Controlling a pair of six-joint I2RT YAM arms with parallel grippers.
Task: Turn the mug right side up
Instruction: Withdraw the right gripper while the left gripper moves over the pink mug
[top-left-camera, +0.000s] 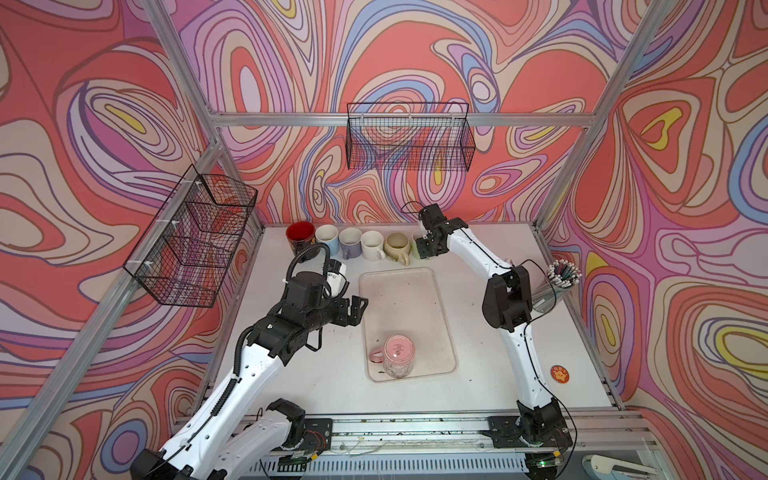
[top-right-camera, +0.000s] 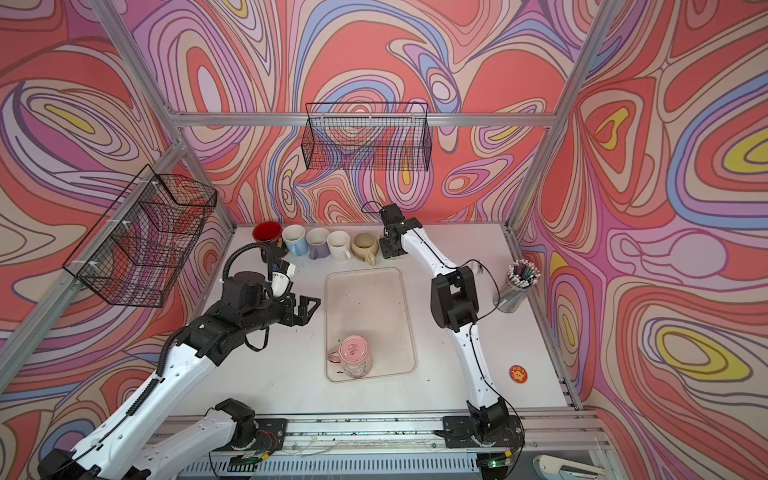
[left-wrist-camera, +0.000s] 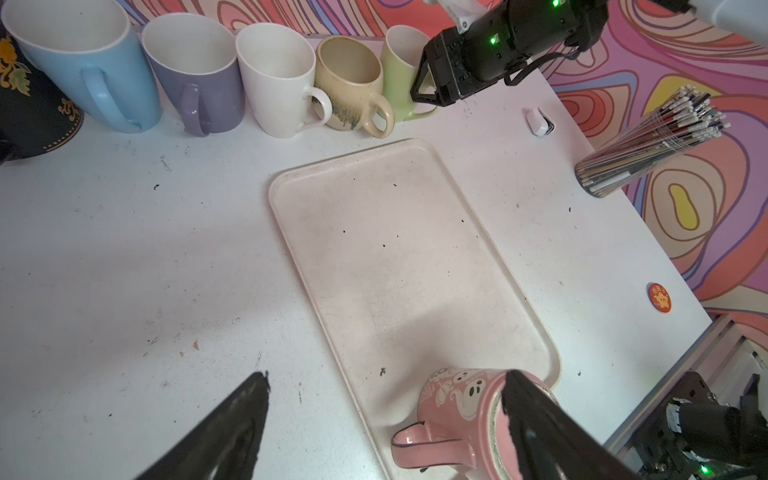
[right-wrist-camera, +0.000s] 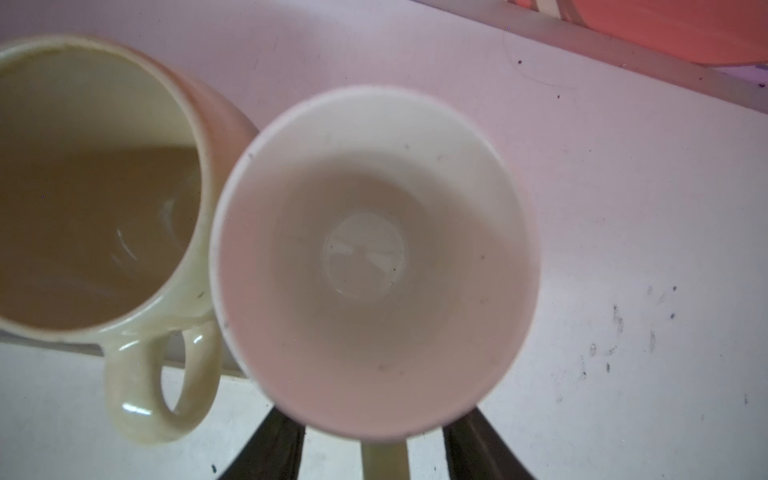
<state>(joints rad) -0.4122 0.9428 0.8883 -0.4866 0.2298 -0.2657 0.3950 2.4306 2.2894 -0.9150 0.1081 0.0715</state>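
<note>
Jaws of the left gripper (top-left-camera: 356, 311) stand wide apart and hold nothing, hanging above the table (top-left-camera: 328, 374) just beside the left edge of the tray (top-left-camera: 405, 299); those of the right gripper (top-left-camera: 428, 250) are parted either side of the green handle (right-wrist-camera: 384, 461) of the green mug (right-wrist-camera: 374, 257) in the back row, with a gap on each side in the right wrist view, so they grip nothing. The step in hand looks like the left arm's approach to the pink mug (top-left-camera: 397, 358). It is best to take the body across its sides, clear of the pink handle (top-left-camera: 376, 356), lift it off the tray before rolling the wrist, then set it down flat. That mug sits mouth down, base up, at the near end of the tray, its handle toward the left arm's side. It lies nearer the robot's base than the open left jaws and a little to their right, apart from them; the right gripper is well away at the far end
</note>
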